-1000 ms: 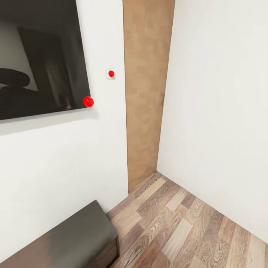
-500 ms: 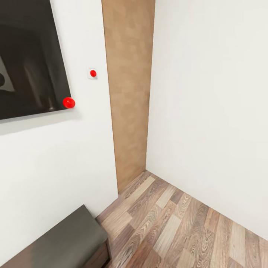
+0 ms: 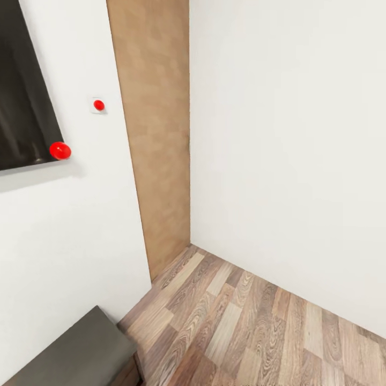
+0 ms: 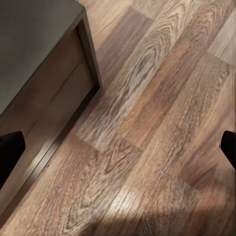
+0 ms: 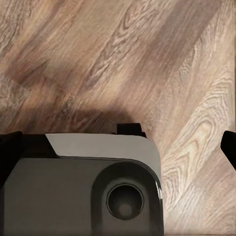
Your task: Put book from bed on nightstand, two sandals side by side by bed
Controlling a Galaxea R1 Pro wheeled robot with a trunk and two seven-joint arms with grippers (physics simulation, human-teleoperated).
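Head view faces a room corner: white walls (image 3: 279, 134), a tan door (image 3: 155, 139), plank floor (image 3: 241, 327), and a dark cabinet (image 3: 75, 354) against the left wall under a black screen (image 3: 21, 107). Left gripper (image 4: 118, 147) hangs apart over floor beside the cabinet's end; right gripper (image 5: 118, 147) hangs apart above the robot's grey base (image 5: 73, 191). Book, bed and sandals: whereabouts cannot be told.

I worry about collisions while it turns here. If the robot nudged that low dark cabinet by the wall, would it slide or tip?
Probably neither. The dark cabinet is low and boxy, its base flat on the wood floor, so tipping seems unlikely. It looks solid and heavy, and would likely resist sliding.
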